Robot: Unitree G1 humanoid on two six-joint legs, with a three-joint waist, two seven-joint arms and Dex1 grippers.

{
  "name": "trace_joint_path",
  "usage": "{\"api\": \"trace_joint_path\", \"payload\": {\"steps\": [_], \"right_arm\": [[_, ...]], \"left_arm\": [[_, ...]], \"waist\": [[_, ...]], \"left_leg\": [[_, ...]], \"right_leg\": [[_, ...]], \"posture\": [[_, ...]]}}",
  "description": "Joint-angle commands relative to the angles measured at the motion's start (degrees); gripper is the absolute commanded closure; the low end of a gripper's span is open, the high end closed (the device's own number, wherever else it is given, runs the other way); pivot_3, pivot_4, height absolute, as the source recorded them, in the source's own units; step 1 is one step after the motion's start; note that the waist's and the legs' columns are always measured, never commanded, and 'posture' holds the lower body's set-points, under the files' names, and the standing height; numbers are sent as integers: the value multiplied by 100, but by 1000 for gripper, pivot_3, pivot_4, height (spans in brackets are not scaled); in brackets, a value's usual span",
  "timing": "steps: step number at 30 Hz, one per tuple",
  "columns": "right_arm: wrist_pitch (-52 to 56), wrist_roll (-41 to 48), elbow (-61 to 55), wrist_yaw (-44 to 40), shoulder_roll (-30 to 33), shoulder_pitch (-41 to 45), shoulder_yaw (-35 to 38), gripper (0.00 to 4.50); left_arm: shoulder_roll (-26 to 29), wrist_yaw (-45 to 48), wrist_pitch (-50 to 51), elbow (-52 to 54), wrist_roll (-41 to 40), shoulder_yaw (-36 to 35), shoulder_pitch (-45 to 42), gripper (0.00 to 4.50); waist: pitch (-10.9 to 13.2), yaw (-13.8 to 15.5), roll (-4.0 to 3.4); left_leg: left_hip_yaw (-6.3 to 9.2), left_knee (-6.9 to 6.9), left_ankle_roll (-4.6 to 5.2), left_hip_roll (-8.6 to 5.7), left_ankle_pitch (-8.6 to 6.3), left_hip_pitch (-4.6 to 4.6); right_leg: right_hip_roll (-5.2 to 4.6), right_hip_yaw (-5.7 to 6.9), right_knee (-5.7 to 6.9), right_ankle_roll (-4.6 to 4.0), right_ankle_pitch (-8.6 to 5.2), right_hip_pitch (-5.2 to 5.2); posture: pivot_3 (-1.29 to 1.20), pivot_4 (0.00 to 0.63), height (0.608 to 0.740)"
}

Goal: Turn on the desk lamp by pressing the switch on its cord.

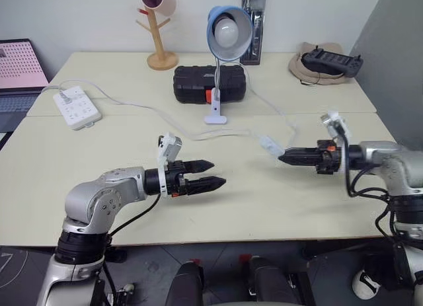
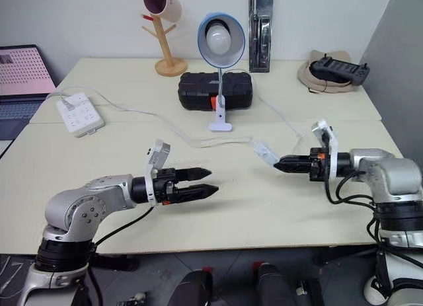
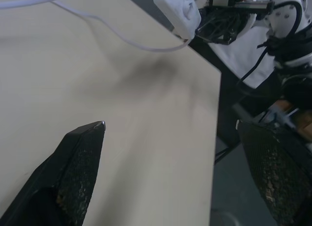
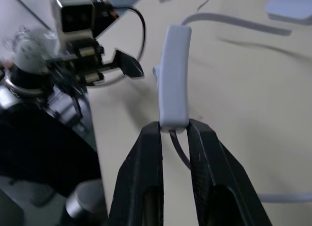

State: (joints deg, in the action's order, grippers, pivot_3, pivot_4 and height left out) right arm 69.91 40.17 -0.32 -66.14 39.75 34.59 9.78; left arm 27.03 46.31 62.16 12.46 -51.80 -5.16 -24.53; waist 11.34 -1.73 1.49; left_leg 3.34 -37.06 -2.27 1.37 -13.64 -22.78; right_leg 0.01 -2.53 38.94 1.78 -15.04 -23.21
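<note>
The desk lamp [image 1: 228,32], with a light-blue shade, a white bulb and a thin white stem, stands at the back middle of the table, its bulb unlit. Its thin white cord [image 1: 152,110] trails across the table to the switch [image 1: 269,145], a small white oblong lifted a little off the surface. My right gripper [image 1: 283,158] points left and is shut on the near end of the switch [image 4: 174,79], where the cord enters it. My left gripper [image 1: 218,174] hovers open and level over the table's front middle, pointing right toward the switch [image 3: 178,11], with a gap between them.
A white power strip [image 1: 77,106] lies at the left and a black case [image 1: 209,83] behind the lamp base [image 1: 215,117]. A wooden mug tree [image 1: 158,28] stands at the back, a laptop [image 1: 20,75] far left, and a hat holding a black remote [image 1: 324,63] back right.
</note>
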Motion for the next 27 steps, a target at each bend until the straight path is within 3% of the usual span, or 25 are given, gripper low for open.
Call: {"api": "trace_joint_path", "payload": {"steps": [1,4,12,27], "right_arm": [[838,606,-271,588,-148,140,619,4136],[1402,987,-333,960,-345,243,967,4136],[2219,1763,-496,1557,-568,409,1408,4136],[2259,3375,-660,2666,-418,142,1409,4136]], "left_arm": [[-480,-680,485,-44,-884,-491,-338,0],[-1088,-1351,745,-156,-1588,-720,-442,0],[-1756,-2369,808,-294,-2387,-798,-446,0],[-2087,-2907,611,-375,-2912,-521,-516,0]], "waist": [[0,-3,1],[-1,3,0],[-1,-5,0],[0,-7,1]], "left_leg": [[0,0,0,-1,0,-2],[-3,2,0,-2,0,-6],[-3,4,0,-3,0,-5],[-8,3,0,-5,0,-7]], "right_leg": [[1,-1,-2,1,0,0],[1,-4,-7,2,0,-2],[4,-6,-4,1,1,-4],[7,-13,-8,4,1,-4]], "posture": [[0,150,740],[0,150,740],[0,150,740],[0,150,740]]}}
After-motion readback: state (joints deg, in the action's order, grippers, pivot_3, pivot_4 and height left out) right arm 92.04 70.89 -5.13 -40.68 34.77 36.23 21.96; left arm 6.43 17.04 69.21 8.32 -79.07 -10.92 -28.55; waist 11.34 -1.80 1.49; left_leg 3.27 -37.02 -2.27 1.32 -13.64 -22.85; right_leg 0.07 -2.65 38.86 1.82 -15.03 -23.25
